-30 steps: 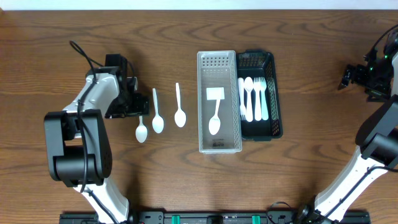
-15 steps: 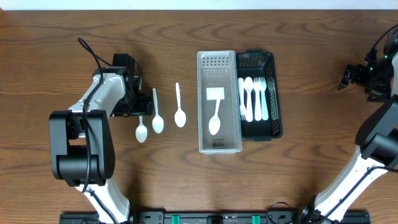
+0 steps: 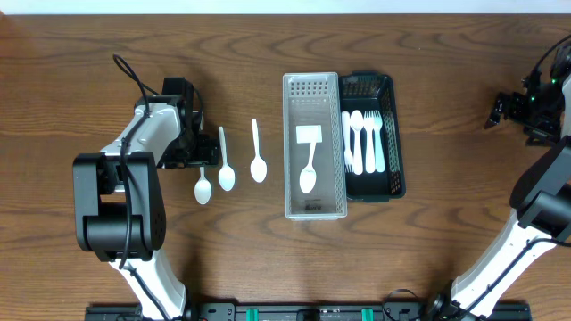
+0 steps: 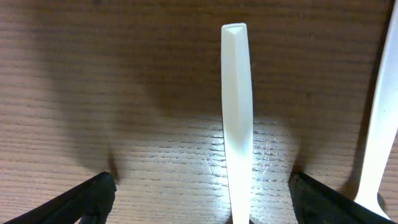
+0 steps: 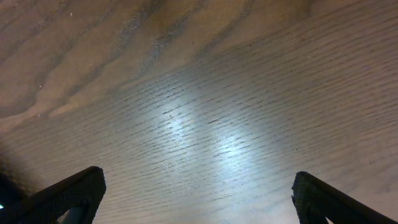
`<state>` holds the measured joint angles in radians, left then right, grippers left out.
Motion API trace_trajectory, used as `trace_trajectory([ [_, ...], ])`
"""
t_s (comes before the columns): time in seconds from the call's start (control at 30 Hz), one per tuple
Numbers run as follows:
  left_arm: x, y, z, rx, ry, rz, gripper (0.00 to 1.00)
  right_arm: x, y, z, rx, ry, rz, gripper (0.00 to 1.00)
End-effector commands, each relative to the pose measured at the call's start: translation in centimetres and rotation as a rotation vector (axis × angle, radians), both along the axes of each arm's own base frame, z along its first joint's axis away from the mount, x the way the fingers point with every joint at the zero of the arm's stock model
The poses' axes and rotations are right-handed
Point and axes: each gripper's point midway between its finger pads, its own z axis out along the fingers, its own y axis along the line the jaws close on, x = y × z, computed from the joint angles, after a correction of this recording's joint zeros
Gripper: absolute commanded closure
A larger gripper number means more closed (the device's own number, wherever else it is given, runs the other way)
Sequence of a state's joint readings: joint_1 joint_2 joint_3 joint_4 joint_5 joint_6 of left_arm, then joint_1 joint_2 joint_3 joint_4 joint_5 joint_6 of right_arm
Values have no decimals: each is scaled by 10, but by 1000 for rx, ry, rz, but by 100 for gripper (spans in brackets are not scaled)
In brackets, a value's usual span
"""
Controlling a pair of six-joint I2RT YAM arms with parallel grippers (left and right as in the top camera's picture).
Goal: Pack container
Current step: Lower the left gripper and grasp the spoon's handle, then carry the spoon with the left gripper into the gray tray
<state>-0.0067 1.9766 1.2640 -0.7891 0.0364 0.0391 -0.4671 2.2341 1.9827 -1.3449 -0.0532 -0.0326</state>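
Note:
Three white plastic spoons lie left of the containers: a left one (image 3: 202, 190), a middle one (image 3: 226, 165) and a right one (image 3: 258, 156). My left gripper (image 3: 204, 153) is open and low over the left spoon's handle. In the left wrist view that handle (image 4: 236, 112) lies between the open jaws (image 4: 202, 199), off-centre to the right, and the middle spoon (image 4: 379, 130) shows at the right edge. A grey plastic container (image 3: 314, 207) holds one white spoon (image 3: 308, 169). My right gripper (image 3: 504, 109) is open and empty at the far right, over bare wood (image 5: 199, 124).
A black mesh basket (image 3: 395, 134) stands against the grey container's right side and holds several white forks and spoons (image 3: 364, 143). The left arm's cable (image 3: 129, 80) loops over the table at the left.
My left gripper lowered slightly over the left spoon's handle. The spoons, the containers and the right arm have not moved.

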Motion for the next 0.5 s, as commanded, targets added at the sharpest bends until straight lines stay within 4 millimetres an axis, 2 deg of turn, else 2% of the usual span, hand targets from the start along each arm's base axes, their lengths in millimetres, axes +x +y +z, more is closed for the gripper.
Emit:
trace_trajectory([
  [0.0,-15,4,-24,20,82,15,21,0,0,3,0,-6,-15,1],
  [0.07,-15,4,-24,20,78,15,49,0,0,3,0,-6,-15,1],
  [0.13,-15,4,-24,20,79,15,64,0,0,3,1,-6,-15,1],
  [0.2,-15,4,-24,20,80,15,74,0,0,3,0,-6,-15,1],
  [0.4,-15,4,-21,20,83,15,92,0,0,3,1,-6,-15,1],
  [0.47,-14,4,-17,20,86,15,94,0,0,3,0,-6,-15,1],
])
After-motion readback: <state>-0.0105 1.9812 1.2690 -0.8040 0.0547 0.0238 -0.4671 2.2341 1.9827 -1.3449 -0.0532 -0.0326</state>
